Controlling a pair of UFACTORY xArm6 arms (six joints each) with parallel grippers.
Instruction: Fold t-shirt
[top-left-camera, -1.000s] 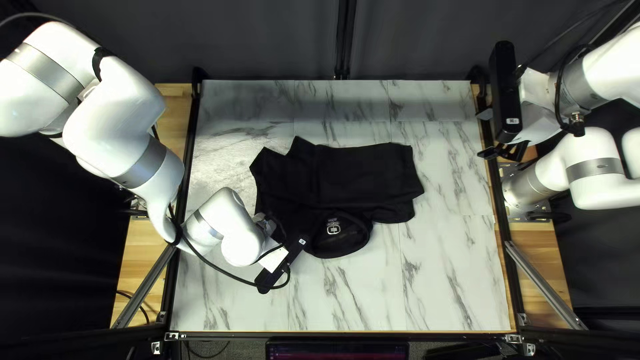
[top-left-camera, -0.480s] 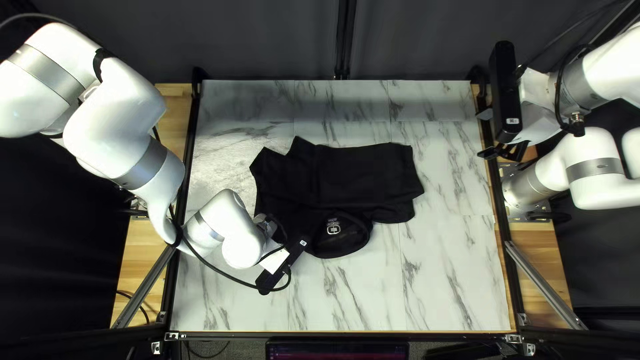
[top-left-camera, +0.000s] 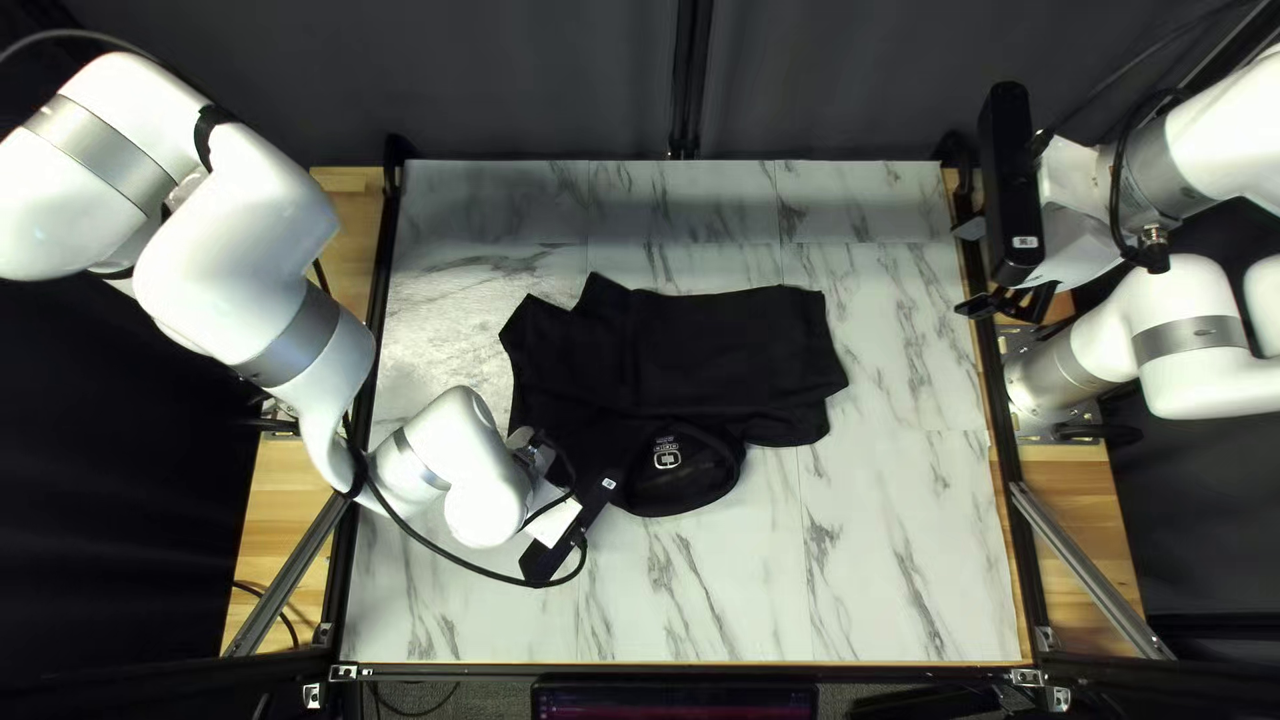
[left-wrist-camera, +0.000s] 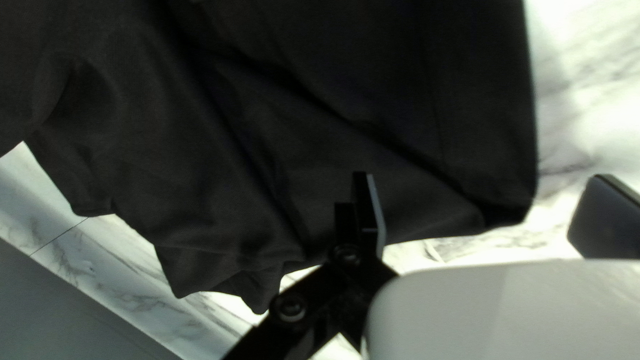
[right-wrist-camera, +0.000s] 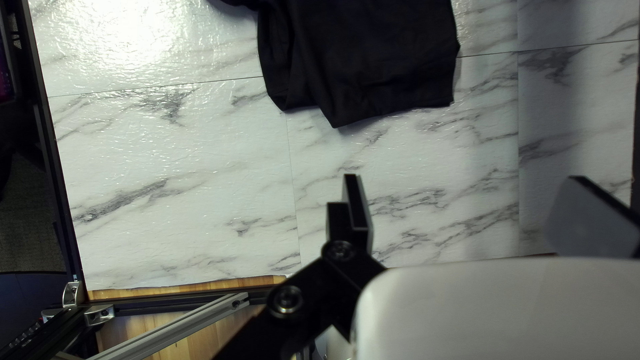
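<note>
See the black t-shirt (top-left-camera: 694, 354) lying partly folded around the clock centre of the marble-patterned table (top-left-camera: 907, 574), taking 12 o'clock as toward the dark curtain (top-left-camera: 534, 80). Find the round collar (top-left-camera: 683, 507) at the shirt's 6 o'clock edge, with white print (top-left-camera: 667, 455) inside the opening, near the collar's 11 o'clock. Spot a small white label (top-left-camera: 608, 483) on the left arm's black camera bar (top-left-camera: 567, 534), at its 1 o'clock end, and another white label (top-left-camera: 1024, 242) on the right arm's black camera bar (top-left-camera: 1010, 160), at its 6 o'clock end.

Hold the left gripper (top-left-camera: 554, 514) at the shirt's 7 o'clock, fingers (left-wrist-camera: 373, 210) spread wide, clamped on nothing. In the left wrist view, see dark cloth spreading ahead, from 10 to 12 o'clock of the gripper; cannot tell about contact with the nearer finger.

Hold the right gripper (top-left-camera: 975, 268) at the shirt's 2 o'clock, well apart from the cloth, fingers (right-wrist-camera: 360, 210) likewise spread wide.
</note>
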